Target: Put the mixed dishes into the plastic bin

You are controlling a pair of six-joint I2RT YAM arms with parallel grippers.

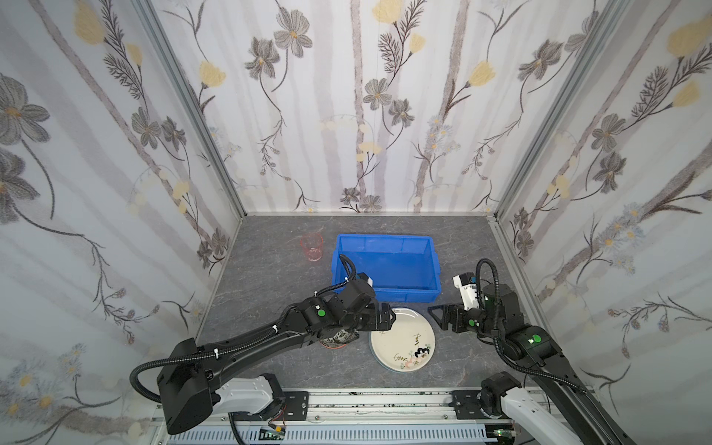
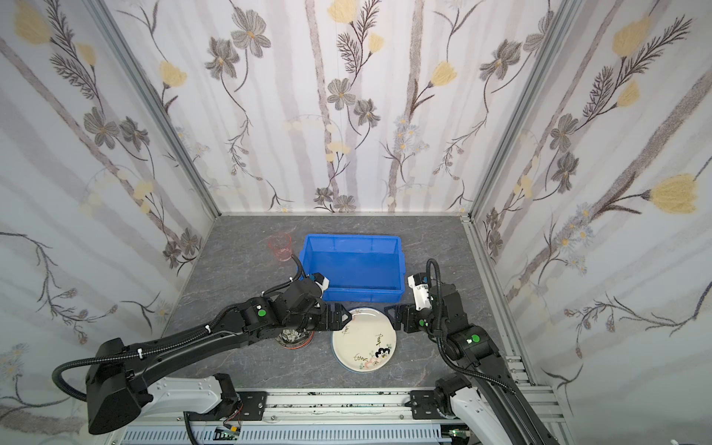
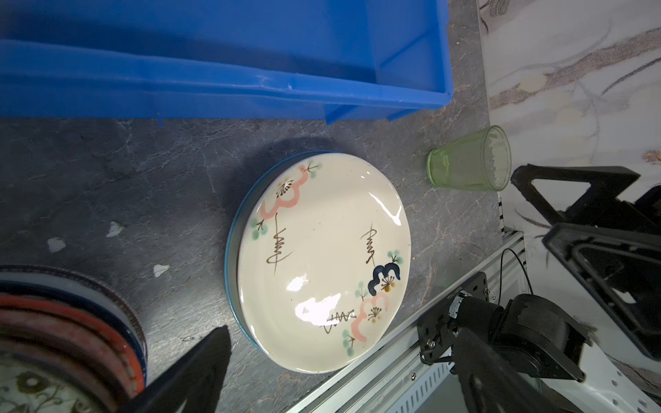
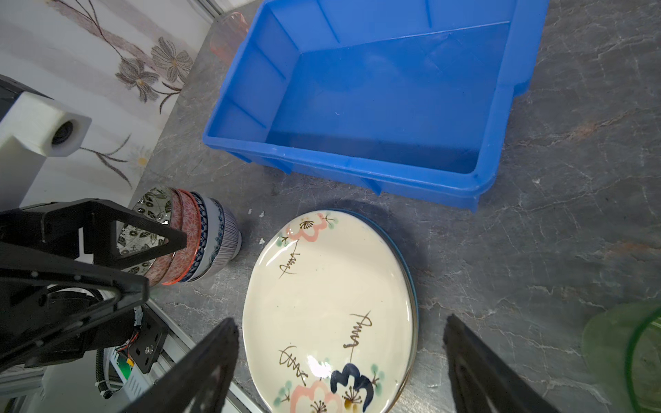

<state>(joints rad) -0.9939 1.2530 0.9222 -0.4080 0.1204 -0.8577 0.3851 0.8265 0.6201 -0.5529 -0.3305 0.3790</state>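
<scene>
A stack of plates topped by a cream flowered plate (image 1: 408, 346) (image 2: 366, 345) (image 3: 322, 257) (image 4: 329, 286) lies in front of the empty blue plastic bin (image 1: 385, 237) (image 2: 352, 237) (image 4: 357, 168). Stacked patterned bowls (image 1: 339, 339) (image 4: 200, 243) stand left of it, under my left arm. My left gripper (image 1: 387, 318) (image 3: 343, 329) is open over the plate's far left edge. At the plate's right side my right gripper (image 1: 437, 316) (image 4: 339, 318) is open and empty. A pink cup (image 1: 312, 248) stands left of the bin. A green cup (image 3: 468, 159) lies by the right arm.
Flower-papered walls (image 1: 558, 192) close in the grey table on three sides. An aluminium rail (image 1: 385, 404) with both arm bases runs along the front edge. The two grippers face each other across the plate, close together.
</scene>
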